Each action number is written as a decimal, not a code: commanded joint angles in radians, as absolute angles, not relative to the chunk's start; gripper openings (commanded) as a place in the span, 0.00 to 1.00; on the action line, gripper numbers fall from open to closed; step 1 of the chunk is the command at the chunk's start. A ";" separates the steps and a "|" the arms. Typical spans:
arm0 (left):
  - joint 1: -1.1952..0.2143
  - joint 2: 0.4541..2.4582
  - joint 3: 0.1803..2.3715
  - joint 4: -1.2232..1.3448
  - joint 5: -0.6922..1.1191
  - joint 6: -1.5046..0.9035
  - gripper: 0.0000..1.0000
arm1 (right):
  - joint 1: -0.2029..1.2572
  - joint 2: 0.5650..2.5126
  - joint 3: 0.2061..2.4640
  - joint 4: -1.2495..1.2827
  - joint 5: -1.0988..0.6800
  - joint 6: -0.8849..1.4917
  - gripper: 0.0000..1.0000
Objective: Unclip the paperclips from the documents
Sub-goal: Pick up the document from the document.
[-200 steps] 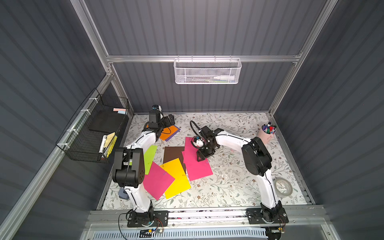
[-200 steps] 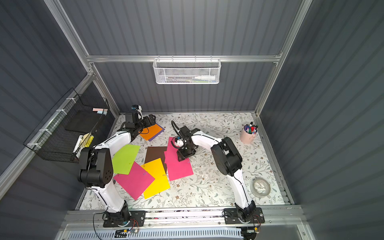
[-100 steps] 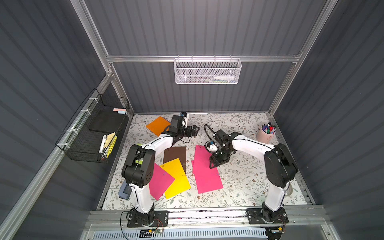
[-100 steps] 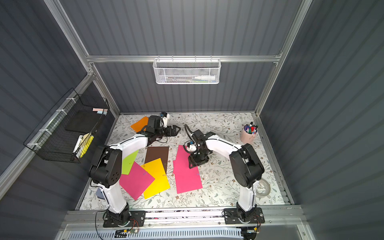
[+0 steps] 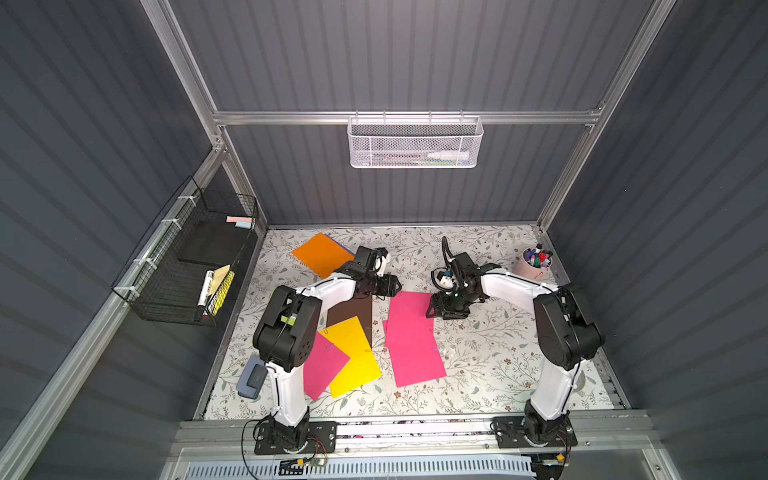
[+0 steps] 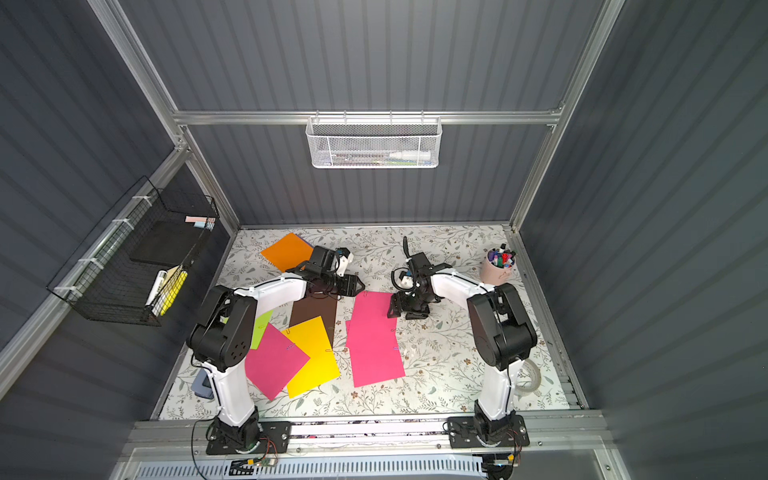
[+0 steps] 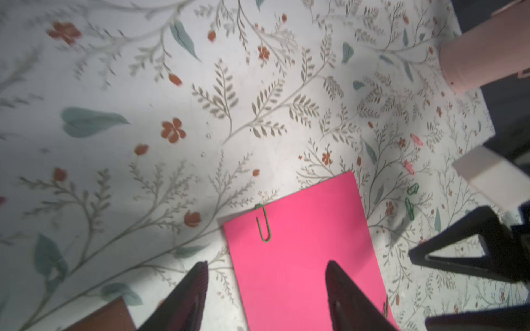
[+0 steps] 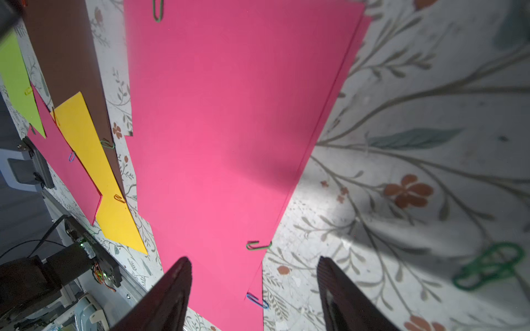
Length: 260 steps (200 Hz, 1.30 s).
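Observation:
A stack of magenta pink documents lies mid-table in both top views. My left gripper is open over its far edge, just short of a green paperclip on that edge. My right gripper is open over the stack's right edge, between a green paperclip and a blue paperclip. Neither gripper holds anything. Yellow, brown, orange, pink and lime green documents lie to the left, some with clips.
Loose green paperclips lie on the floral table right of the stack. A pink cup of markers stands back right, a tape roll front right, and a grey-blue object front left. A wire basket hangs on the left wall.
The left arm swung from the orange sheet at the back left to the pink stack's far edge, its jaws narrowing. The right gripper and the pink stack shifted right, and its jaws widened.

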<state>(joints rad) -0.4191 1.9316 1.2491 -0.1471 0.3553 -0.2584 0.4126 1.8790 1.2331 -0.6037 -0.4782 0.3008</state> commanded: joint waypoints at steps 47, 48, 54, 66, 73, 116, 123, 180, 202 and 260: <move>-0.460 1.982 1.259 -0.271 0.265 -0.223 0.57 | 0.408 1.935 1.264 -0.517 -0.414 0.406 0.73; -0.460 1.983 1.259 -0.271 0.264 -0.223 0.57 | 0.408 1.936 1.264 -0.515 -0.414 0.407 0.73; -0.462 1.989 1.259 -0.274 0.263 -0.221 0.56 | 0.408 1.938 1.265 -0.512 -0.413 0.412 0.73; -0.465 1.998 1.256 -0.279 0.255 -0.223 0.53 | 0.409 1.944 1.269 -0.506 -0.410 0.419 0.74; -0.466 1.998 1.254 -0.278 0.253 -0.224 0.51 | 0.410 1.948 1.270 -0.505 -0.410 0.422 0.75; -0.469 2.001 1.219 -0.264 0.254 -0.226 0.46 | 0.419 1.998 1.280 -0.507 -0.422 0.439 0.76; -0.469 2.004 1.213 -0.259 0.259 -0.229 0.45 | 0.422 2.005 1.278 -0.498 -0.426 0.443 0.76; -0.476 2.016 1.177 -0.230 0.289 -0.232 0.41 | 0.443 2.052 1.305 -0.483 -0.466 0.441 0.76; -0.476 2.026 1.164 -0.217 0.305 -0.232 0.40 | 0.446 2.071 1.319 -0.480 -0.494 0.433 0.76; -0.482 2.042 1.139 -0.188 0.340 -0.237 0.38 | 0.457 2.117 1.365 -0.482 -0.558 0.417 0.76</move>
<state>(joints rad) -0.4644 1.9739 1.1881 -0.1001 0.3172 -0.2390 0.4427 2.0464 1.3605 -0.4377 -0.5537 0.4221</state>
